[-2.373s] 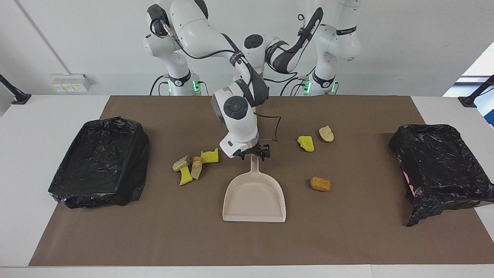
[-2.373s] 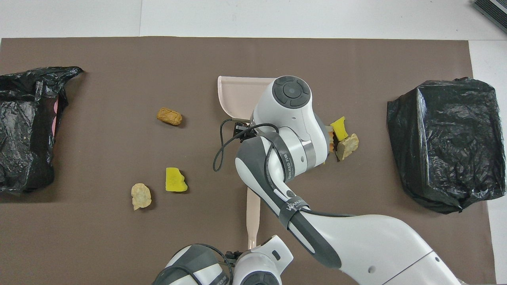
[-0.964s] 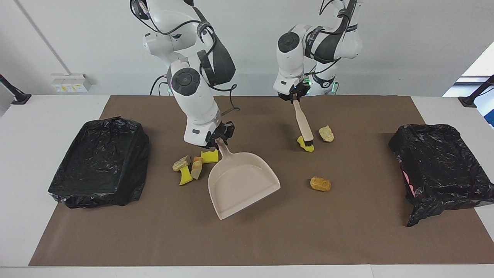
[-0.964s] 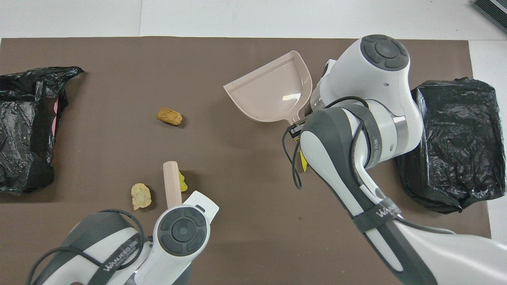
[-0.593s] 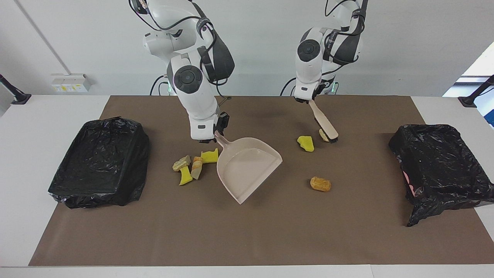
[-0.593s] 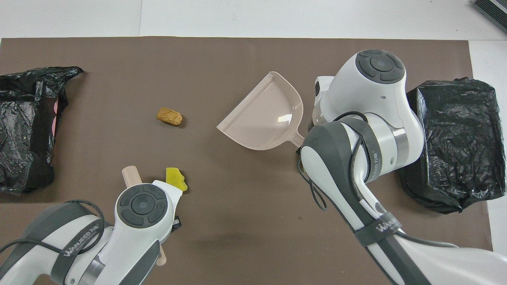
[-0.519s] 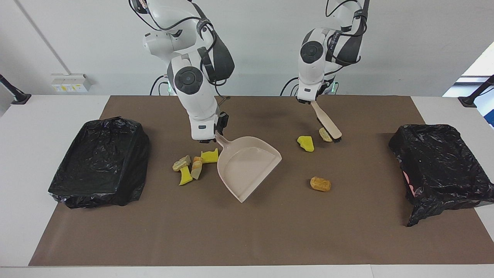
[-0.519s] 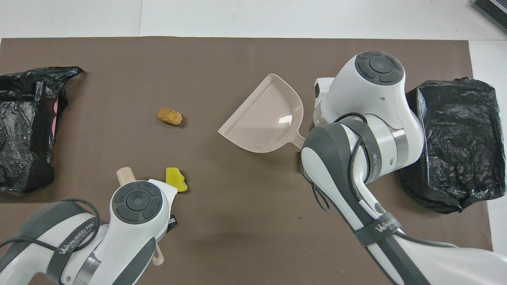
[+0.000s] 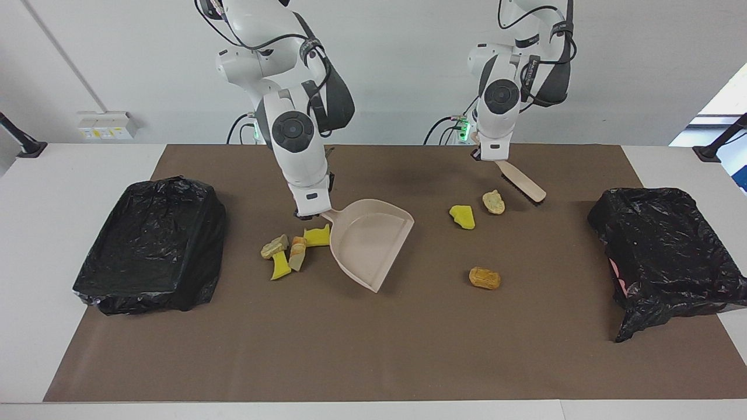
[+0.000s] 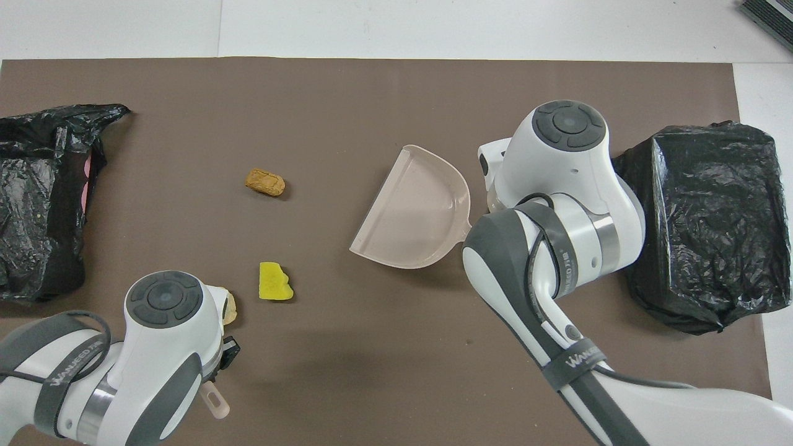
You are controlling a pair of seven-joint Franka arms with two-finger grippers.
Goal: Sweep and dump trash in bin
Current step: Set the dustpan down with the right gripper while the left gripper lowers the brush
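Seven trash lumps (image 9: 297,249) lie unswept: four at the dustpan's (image 9: 369,240) nine o'clock, three at its three o'clock; right gripper (image 9: 312,212) clamps its handle, left gripper (image 9: 489,156) the brush (image 9: 521,181).

Right gripper (image 9: 313,213) clamped on the handle of a beige plastic dustpan (image 9: 367,240), pan raised and tilted, its open lip pointing down toward the brown paper mat (image 9: 408,350); just beside those fingers, toward the right arm's end, a cluster of four small lumps of yellow foam and tan bread-like trash (image 9: 293,249). Left gripper (image 9: 487,156) closed on a beige-handled hand brush with black bristles (image 9: 522,182), slanting down from the fingers toward the crumpled black bag-lined bin (image 9: 665,245). Near the brush tip, a tan chunk (image 9: 494,202) and a yellow wedge (image 9: 463,216); an orange-brown chunk (image 9: 484,277) well apart.
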